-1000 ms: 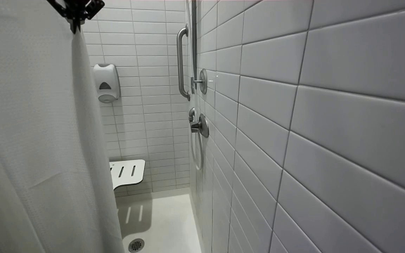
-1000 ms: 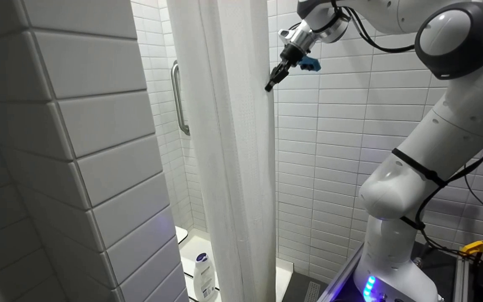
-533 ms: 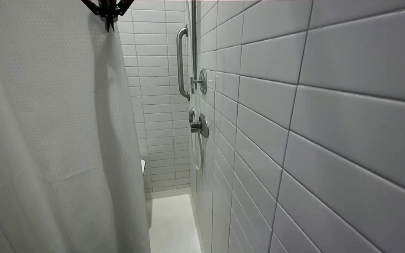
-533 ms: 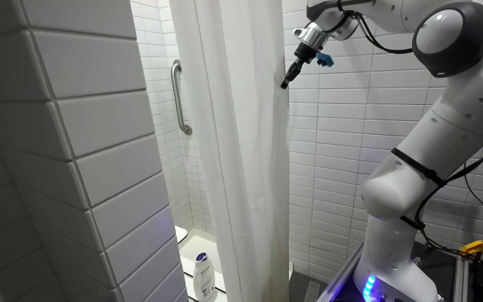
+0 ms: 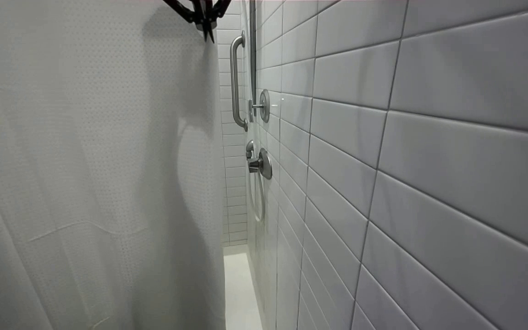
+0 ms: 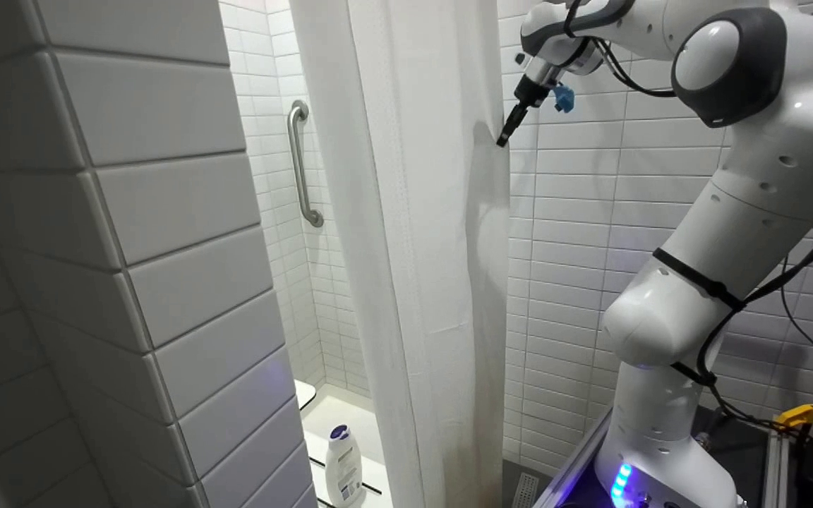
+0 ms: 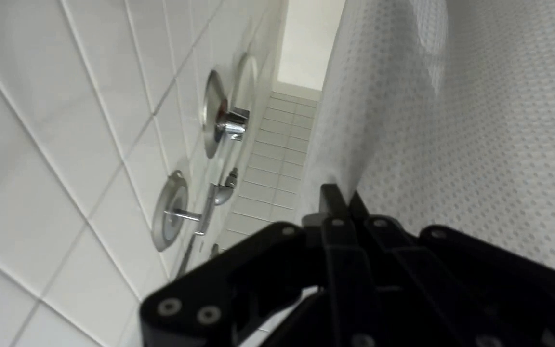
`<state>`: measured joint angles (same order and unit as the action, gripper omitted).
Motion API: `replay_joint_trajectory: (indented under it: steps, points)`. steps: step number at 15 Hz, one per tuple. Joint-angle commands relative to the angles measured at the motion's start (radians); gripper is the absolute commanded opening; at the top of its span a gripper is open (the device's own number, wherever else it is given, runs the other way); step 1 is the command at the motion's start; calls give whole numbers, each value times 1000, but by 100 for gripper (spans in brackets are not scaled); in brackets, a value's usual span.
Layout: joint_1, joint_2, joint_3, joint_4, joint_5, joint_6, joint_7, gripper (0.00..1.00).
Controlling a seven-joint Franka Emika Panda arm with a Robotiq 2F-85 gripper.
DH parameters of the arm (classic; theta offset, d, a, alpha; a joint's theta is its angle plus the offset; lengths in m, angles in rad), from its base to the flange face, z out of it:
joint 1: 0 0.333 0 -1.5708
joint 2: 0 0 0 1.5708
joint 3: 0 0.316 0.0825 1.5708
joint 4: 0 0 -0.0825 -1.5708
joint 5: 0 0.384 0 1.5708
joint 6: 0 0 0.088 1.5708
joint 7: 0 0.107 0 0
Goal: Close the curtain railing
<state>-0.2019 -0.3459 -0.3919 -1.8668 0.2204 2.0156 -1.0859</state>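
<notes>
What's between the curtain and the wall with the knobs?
A skinny gap beside the curtain: an exterior view and the wrist view show white floor and back tiles there.

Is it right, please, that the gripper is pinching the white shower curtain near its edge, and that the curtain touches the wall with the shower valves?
Not quite: the white shower curtain does not touch the wall with the shower valves; an exterior view shows a gap between them, with a strip of floor in it. The gripper is indeed pinching the curtain near its edge.
</notes>
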Motion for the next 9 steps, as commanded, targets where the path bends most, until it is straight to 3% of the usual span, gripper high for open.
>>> replay_joint_trajectory:
  steps: [1,9]
  points:
    - [-32,81,-22,21,-76,33,70,0]
    - [-57,144,-31,52,-141,101,220,0]
